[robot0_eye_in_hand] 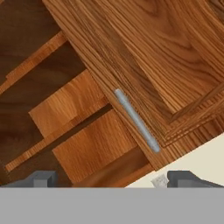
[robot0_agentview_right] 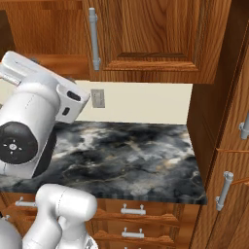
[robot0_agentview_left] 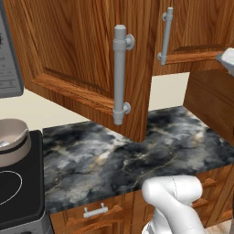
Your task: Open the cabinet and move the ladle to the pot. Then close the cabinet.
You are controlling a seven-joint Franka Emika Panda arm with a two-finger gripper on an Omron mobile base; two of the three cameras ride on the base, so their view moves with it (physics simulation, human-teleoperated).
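Cabinet [robot0_agentview_left: 82, 55] doors hung above the dark marble counter [robot0_agentview_left: 137, 151], the left door swung out and the right closed, while the pot [robot0_agentview_left: 13, 139] sat at far left and the gripper [robot0_eye_in_hand: 111, 178] faced the shelves, jaws wide apart, holding nothing.

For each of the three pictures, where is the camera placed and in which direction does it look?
Left base view: behind the arm's left, facing the open cabinet door, the counter and the pot; white arm lower right.
Right base view: behind the arm's right, facing the closed door and counter; arm at left.
Hand view: on the open hand, facing the cabinet; fingertips at bottom.
Shared: both base views show the counter.
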